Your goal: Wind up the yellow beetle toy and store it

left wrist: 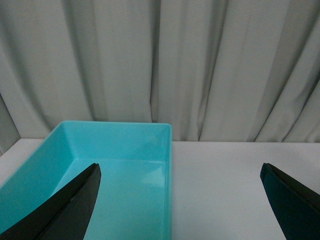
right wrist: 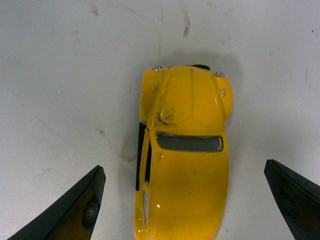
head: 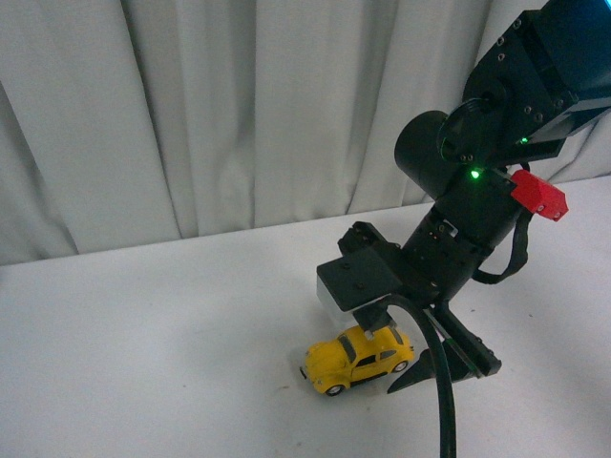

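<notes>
Yellow beetle toy [head: 358, 361] lengthwise across the table [head: 143, 363], nose leftward, between wide-open, empty right jaws.

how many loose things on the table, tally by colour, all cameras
yellow: 1, the yellow beetle toy
turquoise: 1, the turquoise bin
total: 2

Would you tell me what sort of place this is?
Probably a robot test bench: a plain white table backed by a pale curtain, with a yellow beetle toy and a turquoise bin set out.
</notes>
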Motion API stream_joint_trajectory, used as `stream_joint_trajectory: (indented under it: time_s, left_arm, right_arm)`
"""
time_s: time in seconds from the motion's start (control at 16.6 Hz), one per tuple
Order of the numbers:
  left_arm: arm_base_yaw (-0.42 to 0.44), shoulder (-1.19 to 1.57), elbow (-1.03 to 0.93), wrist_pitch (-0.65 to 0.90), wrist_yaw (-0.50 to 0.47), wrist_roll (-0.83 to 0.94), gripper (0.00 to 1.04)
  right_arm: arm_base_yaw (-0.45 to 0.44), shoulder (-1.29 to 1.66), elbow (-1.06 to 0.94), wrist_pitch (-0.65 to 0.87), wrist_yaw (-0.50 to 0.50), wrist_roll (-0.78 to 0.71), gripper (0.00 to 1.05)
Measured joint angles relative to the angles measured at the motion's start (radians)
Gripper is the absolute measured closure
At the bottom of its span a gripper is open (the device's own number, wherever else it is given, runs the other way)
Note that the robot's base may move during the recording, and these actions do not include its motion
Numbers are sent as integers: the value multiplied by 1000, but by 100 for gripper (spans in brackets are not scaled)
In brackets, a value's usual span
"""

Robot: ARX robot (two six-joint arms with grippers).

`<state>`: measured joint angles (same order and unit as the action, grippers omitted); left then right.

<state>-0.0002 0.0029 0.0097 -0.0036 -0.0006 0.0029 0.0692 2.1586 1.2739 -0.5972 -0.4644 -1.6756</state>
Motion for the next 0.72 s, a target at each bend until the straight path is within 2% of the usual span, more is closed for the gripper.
stream_joint_trajectory:
  time_s: [0.18, 0.24, 0.54, 0.72]
  left_arm:
    - [0, 0, 0, 0, 0, 0, 7]
    - [0, 0, 0, 0, 0, 0, 7]
    - [0, 0, 0, 0, 0, 0, 7]
    - [0, 0, 0, 0, 0, 0, 7]
  right_arm:
    - [20, 8, 16, 4, 2, 16, 7]
    - [24, 15, 18, 7, 5, 26, 11]
    - [30, 19, 18, 14, 13, 71, 60]
    - [31, 11, -2, 35, 19, 90, 63]
